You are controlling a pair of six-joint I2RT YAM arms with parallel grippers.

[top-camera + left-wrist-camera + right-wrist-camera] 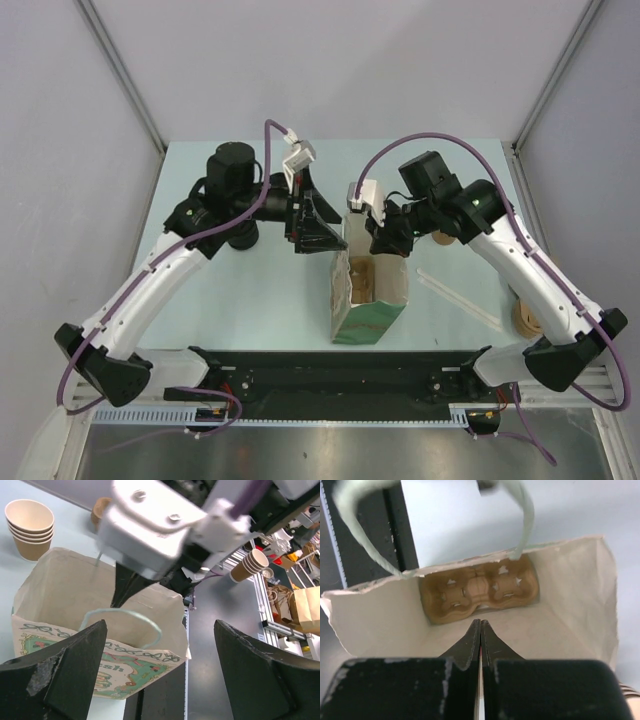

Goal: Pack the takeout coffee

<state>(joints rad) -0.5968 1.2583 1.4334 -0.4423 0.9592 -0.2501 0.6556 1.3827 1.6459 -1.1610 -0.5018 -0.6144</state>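
Here, the left end effector (160, 645) hangs spread wide and empty just beside the paper bag (368, 318). The bag stands open on the bench (255, 310) with a pulp cup carrier (480, 587) at its bottom, every well bare. The right end effector (480, 630) is pinched fully closed at the bag's far rim; whether paper is caught between its tips I cannot tell. Right of it, a tan shape (441, 237) half hidden behind the right arm could be the takeout coffee, though no lid shows. No lidded cup is plain in any view, and none sits in the bag. Such a cup is probably light, thin-walled and easily crushed, with a lid that may pop off and contents that spill. I would grip it gently around the body below the lid and keep it upright. Its look cannot be judged from these views.
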